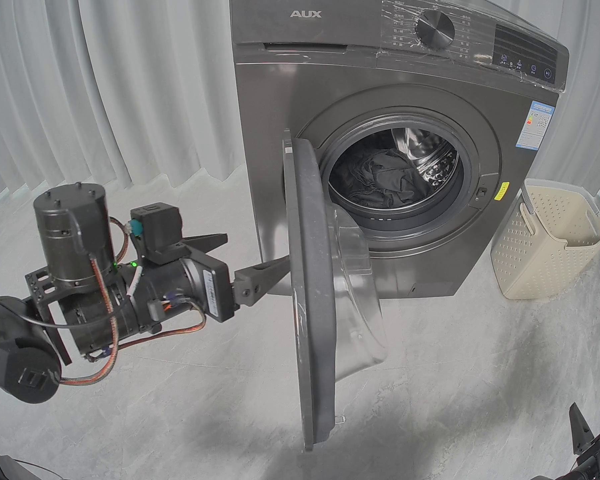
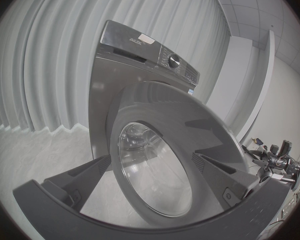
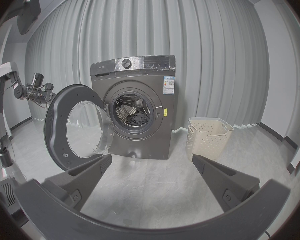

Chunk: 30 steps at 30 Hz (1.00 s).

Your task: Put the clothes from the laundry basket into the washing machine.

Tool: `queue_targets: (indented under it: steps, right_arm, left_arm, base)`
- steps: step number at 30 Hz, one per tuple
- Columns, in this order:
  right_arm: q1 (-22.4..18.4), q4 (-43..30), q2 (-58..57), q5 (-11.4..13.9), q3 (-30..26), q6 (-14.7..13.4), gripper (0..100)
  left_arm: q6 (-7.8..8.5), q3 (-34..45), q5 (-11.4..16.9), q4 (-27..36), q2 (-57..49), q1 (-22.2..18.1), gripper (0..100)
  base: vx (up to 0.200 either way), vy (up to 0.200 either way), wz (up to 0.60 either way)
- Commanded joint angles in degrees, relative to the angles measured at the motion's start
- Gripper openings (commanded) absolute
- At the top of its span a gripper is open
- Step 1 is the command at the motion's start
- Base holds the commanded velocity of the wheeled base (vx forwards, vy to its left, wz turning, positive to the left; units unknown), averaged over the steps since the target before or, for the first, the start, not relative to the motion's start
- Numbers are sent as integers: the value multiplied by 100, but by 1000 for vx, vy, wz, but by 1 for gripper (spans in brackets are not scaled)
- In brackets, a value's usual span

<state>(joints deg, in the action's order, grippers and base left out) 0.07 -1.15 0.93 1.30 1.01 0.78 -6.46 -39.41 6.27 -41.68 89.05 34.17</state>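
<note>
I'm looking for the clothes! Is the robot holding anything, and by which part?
Nothing is held. The left gripper is open by the washing machine door; the right gripper is open too.

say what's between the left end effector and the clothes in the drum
The open door, seen in the head view: left end effector at its outer face, dark clothes behind it.

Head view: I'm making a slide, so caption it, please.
Open left gripper at the open door of the washer; dark clothes in its drum, basket alongside.
</note>
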Motion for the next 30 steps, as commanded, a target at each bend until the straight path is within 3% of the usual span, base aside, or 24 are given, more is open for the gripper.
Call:
queue_targets:
  steps: [1,18,19,21,25,30]
  right_arm:
    - [1,0,-75,1,-57,1,100]
    - [1,0,-75,1,-57,10,100]
    - [1,0,-75,1,-57,10,100]
    - [1,0,-75,1,-57,1,100]
    - [1,0,-75,1,-57,1,100]
    - [1,0,-75,1,-57,1,100]
  left_arm:
    - [-31,-532,-38,-16,648,274,100]
    - [-136,-2185,-134,-33,2143,397,100]
    - [-162,-2273,-134,-24,2204,397,100]
    - [-365,-2659,-187,-33,2450,389,100]
    - [-681,-3222,-521,-24,2723,389,100]
    - [-672,-3336,-521,28,2784,406,100]
  base:
    - [0,0,0]
    - [0,0,0]
    - [0,0,0]
    - [0,0,0]
    - [0,0,0]
    - [0,0,0]
